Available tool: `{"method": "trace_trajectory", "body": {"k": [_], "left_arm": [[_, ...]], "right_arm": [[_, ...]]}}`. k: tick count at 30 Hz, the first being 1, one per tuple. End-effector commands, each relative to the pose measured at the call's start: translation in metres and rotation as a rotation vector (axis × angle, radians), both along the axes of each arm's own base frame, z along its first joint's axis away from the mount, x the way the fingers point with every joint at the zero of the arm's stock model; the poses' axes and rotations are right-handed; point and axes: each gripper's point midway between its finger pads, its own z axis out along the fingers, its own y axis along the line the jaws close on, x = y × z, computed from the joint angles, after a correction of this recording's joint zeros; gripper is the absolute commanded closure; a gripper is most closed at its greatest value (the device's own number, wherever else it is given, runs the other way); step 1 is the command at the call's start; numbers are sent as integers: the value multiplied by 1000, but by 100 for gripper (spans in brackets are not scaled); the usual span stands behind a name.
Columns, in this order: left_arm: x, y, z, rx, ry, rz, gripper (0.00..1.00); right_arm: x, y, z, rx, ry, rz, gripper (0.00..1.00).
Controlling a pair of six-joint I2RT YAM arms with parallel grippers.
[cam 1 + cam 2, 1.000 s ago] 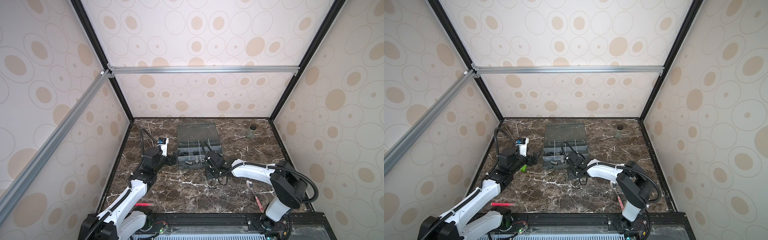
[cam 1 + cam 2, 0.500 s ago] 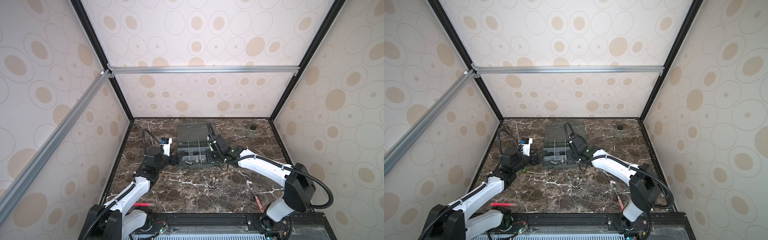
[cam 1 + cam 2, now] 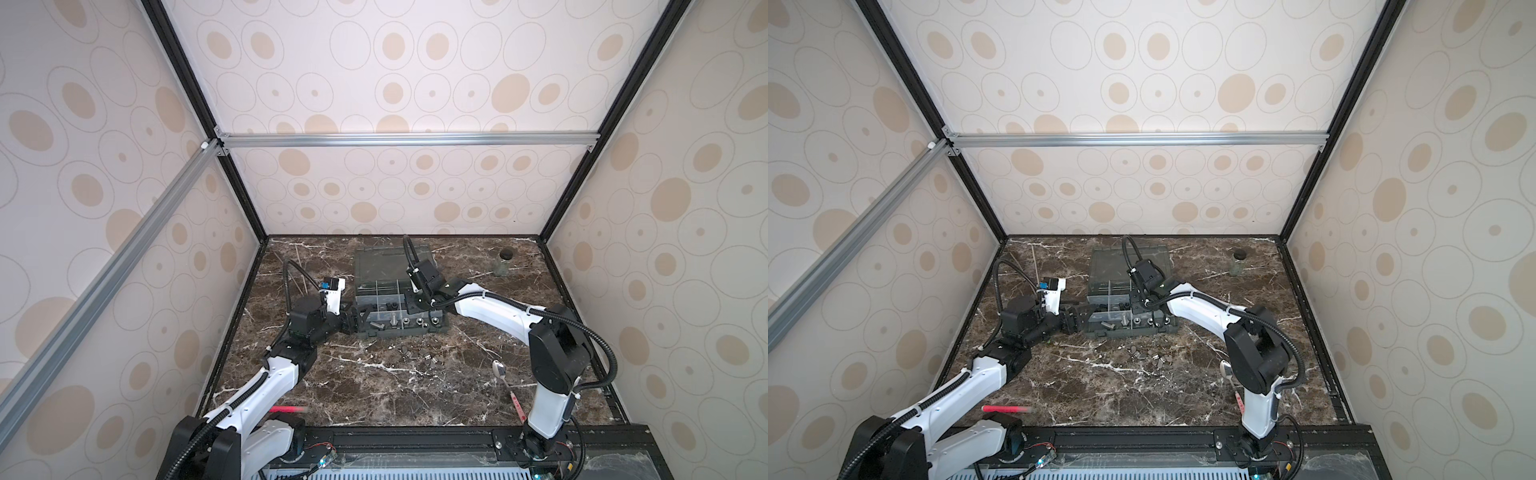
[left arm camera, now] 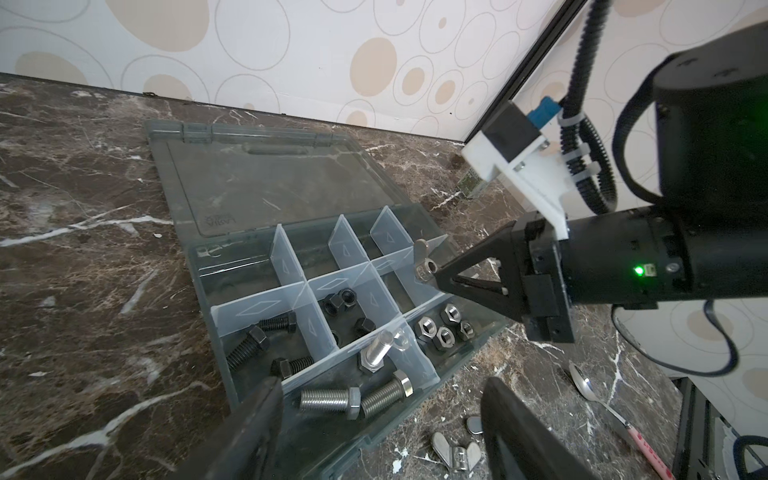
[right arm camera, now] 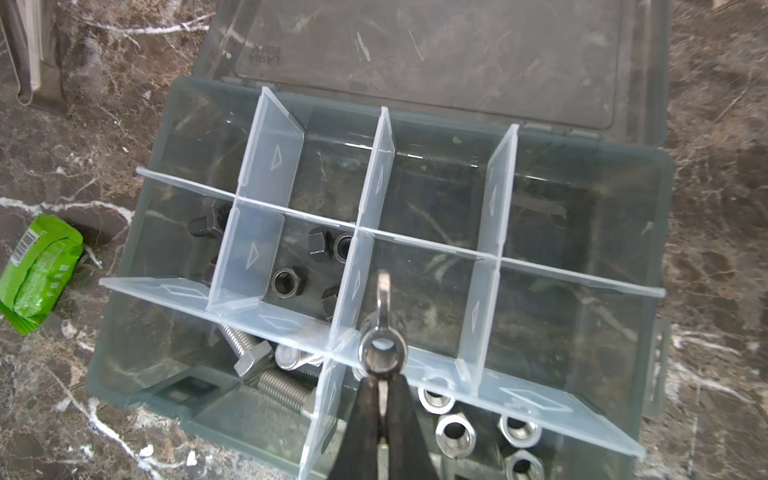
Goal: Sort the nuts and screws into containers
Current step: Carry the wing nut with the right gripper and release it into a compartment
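A grey organizer box (image 3: 432, 330) (image 4: 195, 266) lies open in both top views. Its containers hold black screws (image 4: 257, 336), black nuts (image 4: 340, 299), silver screws (image 4: 332, 401) and silver nuts (image 4: 440, 332). My right gripper (image 5: 380, 376) (image 3: 415, 305) is shut on a silver wing nut (image 5: 380, 345) (image 4: 422, 266), held just above a crossing of the dividers. At the box's left end my left gripper (image 4: 382, 386) (image 3: 357, 322) stands open, its fingers either side of the box's front corner. A few small metal pieces (image 3: 415, 357) lie on the marble in front of the box, one a wing nut (image 4: 455, 455).
The box's clear lid (image 3: 386, 266) lies flat behind it. A spoon (image 3: 498, 370) lies front right and a glass jar (image 3: 503, 264) stands back right. Near the front left edge lies a red pen (image 3: 286, 410). A green packet (image 5: 37, 270) lies left of the box.
My right gripper has lifted from the table in front of the box and now hangs over its compartments with the wing nut. The left gripper has moved up to the box's left end and narrowed a little.
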Motion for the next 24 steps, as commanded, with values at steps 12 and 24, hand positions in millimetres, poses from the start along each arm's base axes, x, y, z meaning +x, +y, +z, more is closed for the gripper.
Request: {"method": "trace_trajectory", "body": {"k": [12,24], "left_arm": [[-20,-22,10,-101,30,-64,25],[-38,-42,-3,-88,75,-117,26]], "right_arm": [[7,-3,2,6,10,-24,75],[-8,-17,21,33,-19,-40,73]]}}
